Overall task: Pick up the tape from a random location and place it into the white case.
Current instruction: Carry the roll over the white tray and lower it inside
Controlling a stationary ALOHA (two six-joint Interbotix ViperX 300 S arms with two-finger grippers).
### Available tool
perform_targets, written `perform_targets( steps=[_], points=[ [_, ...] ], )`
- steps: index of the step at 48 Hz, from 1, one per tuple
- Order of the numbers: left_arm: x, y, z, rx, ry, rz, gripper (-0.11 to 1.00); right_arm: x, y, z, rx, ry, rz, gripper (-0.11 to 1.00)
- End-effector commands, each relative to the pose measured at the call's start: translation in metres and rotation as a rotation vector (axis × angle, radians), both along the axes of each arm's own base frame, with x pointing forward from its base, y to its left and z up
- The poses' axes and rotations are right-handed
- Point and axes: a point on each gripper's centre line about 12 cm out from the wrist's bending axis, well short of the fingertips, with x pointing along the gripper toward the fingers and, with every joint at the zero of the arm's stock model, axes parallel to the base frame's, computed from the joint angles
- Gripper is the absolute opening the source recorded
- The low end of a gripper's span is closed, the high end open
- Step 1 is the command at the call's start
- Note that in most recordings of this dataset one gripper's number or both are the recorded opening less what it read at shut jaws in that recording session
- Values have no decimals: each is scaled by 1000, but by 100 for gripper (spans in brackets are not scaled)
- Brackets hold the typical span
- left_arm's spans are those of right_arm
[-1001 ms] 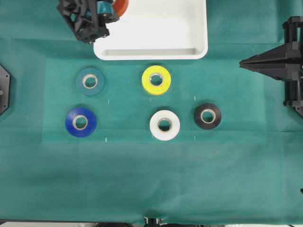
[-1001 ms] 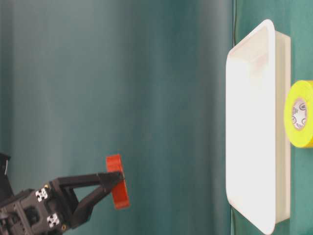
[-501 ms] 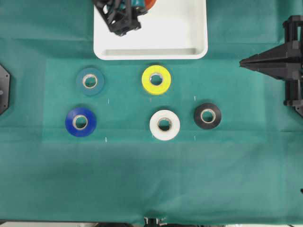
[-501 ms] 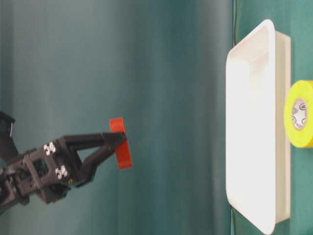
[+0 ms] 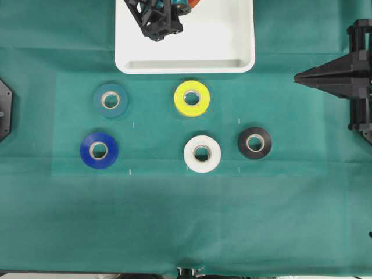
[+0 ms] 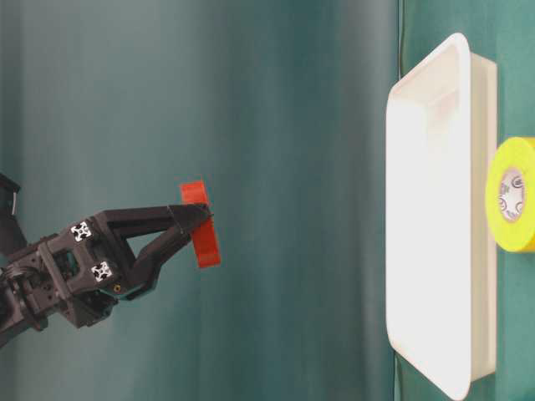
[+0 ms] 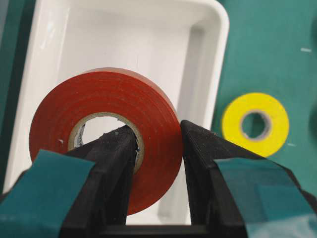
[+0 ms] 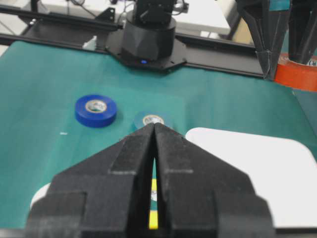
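My left gripper [image 7: 157, 128] is shut on the tape [image 7: 99, 94], an orange-red roll with a pale core. One finger sits inside the core and the other presses the outer face. The overhead view shows the tape [image 5: 195, 3] and left gripper [image 5: 187, 4] at the top edge, over the far part of the white case [image 5: 186, 65]. In the table-level view the tape [image 6: 201, 238] hangs well clear of the white case [image 6: 435, 209]. My right gripper [image 5: 296, 77] rests at the right side, fingers pressed together, nothing in them.
On the green cloth in front of the case lie a yellow roll [image 5: 192, 97], a white roll [image 5: 202, 153], a black roll [image 5: 254, 142], a teal roll [image 5: 110, 100] and a blue roll [image 5: 99, 150].
The left gripper has carried the tape to the right, from the case's left edge to over its inside. The right arm and the rolls on the cloth have not moved.
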Motion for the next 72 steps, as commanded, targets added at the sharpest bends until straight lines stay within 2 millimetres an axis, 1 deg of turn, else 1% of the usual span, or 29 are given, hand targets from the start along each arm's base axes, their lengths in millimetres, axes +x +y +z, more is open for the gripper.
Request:
perform_targets(
  steps=[1, 25, 30, 37, 52, 57, 65, 72],
  points=[
    [-4, 0, 9, 10, -23, 2, 24, 3, 0, 11, 0, -28, -2, 0],
    [-6, -2, 7, 7, -17, 0, 24, 3, 0, 10, 0, -23, -2, 0],
    [-6, -2, 6, 5, -13, 0, 24, 3, 0, 11, -2, -26, -1, 0],
    [-7, -2, -3, 2, -2, 0, 24, 3, 0, 11, -2, -25, 0, 0],
    [-7, -2, -33, 2, -2, -1, 24, 3, 0, 10, -2, -20, 0, 0],
    [-7, -1, -50, -3, 15, 1, 24, 4, 0, 9, -3, -18, -1, 0],
    [-6, 6, -77, -11, 38, 16, 24, 5, 0, 8, -3, -15, 0, 0],
    [-4, 14, -107, -17, 56, 32, 24, 5, 0, 8, -5, -12, -1, 0]
  ],
)
